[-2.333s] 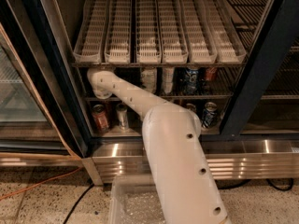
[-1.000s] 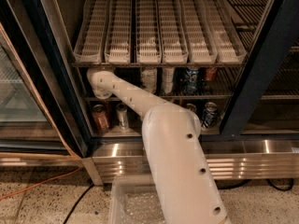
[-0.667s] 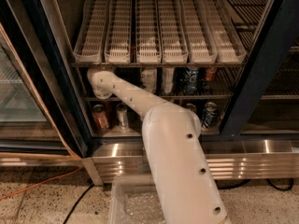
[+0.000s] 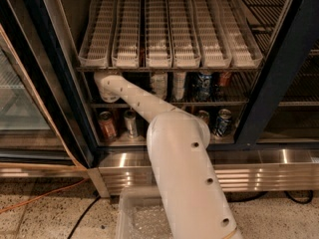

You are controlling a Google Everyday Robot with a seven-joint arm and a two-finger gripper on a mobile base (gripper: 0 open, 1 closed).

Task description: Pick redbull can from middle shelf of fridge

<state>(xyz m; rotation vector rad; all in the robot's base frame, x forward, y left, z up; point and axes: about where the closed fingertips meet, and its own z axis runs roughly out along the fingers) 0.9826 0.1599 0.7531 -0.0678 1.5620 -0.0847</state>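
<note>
White arm rises from the front, past the fridge base, onto the middle shelf. The tool sits at the shelf's far left under the white slotted rack — grip state cannot tell. The redbull can can't be made out beside it — white-labelled cans stand just right.

Fridge with black frames and ribbed steel base, door open, middle shelf a dark wire rack with front rail, gripper at its left end, redbull can not made out.
</note>
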